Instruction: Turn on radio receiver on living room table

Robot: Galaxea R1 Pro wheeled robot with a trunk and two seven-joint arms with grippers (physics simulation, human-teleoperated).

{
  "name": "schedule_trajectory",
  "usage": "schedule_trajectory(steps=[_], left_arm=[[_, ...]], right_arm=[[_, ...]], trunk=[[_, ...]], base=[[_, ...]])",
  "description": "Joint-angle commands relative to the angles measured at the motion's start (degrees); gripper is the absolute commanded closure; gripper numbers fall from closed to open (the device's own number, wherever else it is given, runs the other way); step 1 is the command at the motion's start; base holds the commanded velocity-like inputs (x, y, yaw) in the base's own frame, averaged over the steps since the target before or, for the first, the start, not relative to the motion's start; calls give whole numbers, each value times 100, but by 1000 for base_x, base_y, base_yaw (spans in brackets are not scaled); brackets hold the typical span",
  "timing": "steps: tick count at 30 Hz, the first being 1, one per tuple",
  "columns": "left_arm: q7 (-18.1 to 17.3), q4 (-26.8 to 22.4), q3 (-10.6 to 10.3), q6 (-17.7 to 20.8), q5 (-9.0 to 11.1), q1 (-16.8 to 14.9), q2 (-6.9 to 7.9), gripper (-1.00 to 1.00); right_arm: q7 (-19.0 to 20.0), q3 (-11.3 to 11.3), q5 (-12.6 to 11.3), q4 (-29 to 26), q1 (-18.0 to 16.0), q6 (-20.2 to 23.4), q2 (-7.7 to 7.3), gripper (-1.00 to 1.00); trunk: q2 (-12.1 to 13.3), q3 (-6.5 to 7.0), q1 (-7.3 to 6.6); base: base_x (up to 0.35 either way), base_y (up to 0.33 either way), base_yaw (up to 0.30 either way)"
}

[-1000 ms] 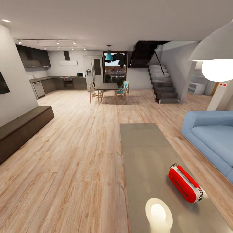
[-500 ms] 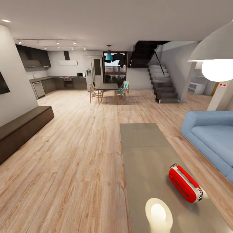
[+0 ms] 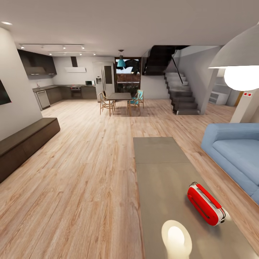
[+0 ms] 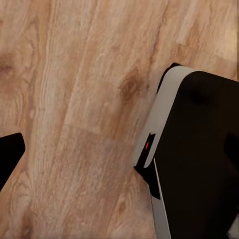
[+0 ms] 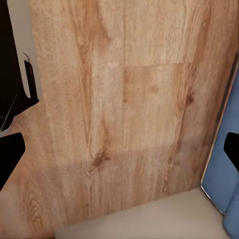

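Standing upright near the front-right part of the table (image 3: 158, 169), the radio receiver (image 3: 205, 203) sits w/ its long axis running diagonally, from near-right to far-left across the grey top. Its red handle (image 3: 194, 183) runs along the top; the white band runs along the length. A bright lamp reflection (image 3: 176, 237) glows on the tabletop just nearer than the radio, apart from it.

Wrist views look down at wood plank floor (image 4: 74, 99). Left wrist cam: dark fingertips (image 4: 9, 154) at both frame edges, plus a black-and-white robot body part (image 4: 194, 159). Right wrist cam: dark fingertips (image 5: 10, 157) at both edges, wide apart, so the right pincer looks spread; blue sofa edge (image 5: 231, 99) and a pale strip, prob. the table, at the frame's rim. Left pincer: looks spread too, both tips in frame, wide apart.

Farther on: blue sofa (image 3: 233, 151) right of the table, dark low bench (image 3: 25, 144) at left, white pendant lamp (image 3: 239, 61) upper right. Beyond: dining table w/ chairs (image 3: 120, 100), staircase (image 3: 181, 93), dark kitchen (image 3: 57, 90) at far left.
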Motion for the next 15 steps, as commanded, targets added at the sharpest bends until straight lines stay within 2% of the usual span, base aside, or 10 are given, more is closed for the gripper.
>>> schedule_trajectory(steps=[1,4,9,11,15], left_arm=[[-2,64,0,-2,-4,53,21,-100],[-16,210,0,-13,-19,171,52,-100],[-68,395,0,-28,-51,306,85,-100],[-85,509,-1,-29,-214,344,122,-100],[-226,752,-7,-25,-736,365,214,-100]], right_arm=[[105,0,0,0,9,0,2,-100],[360,0,-4,0,21,0,3,-100],[473,-6,0,0,25,0,-1,-100],[612,-8,1,0,25,0,-1,-100],[1018,-8,-1,0,25,5,-3,-100]], trunk=[[0,0,0],[0,0,0],[0,0,0],[0,0,0],[0,0,0]], base=[[0,0,0],[0,0,0],[0,0,0],[0,0,0],[0,0,0]])
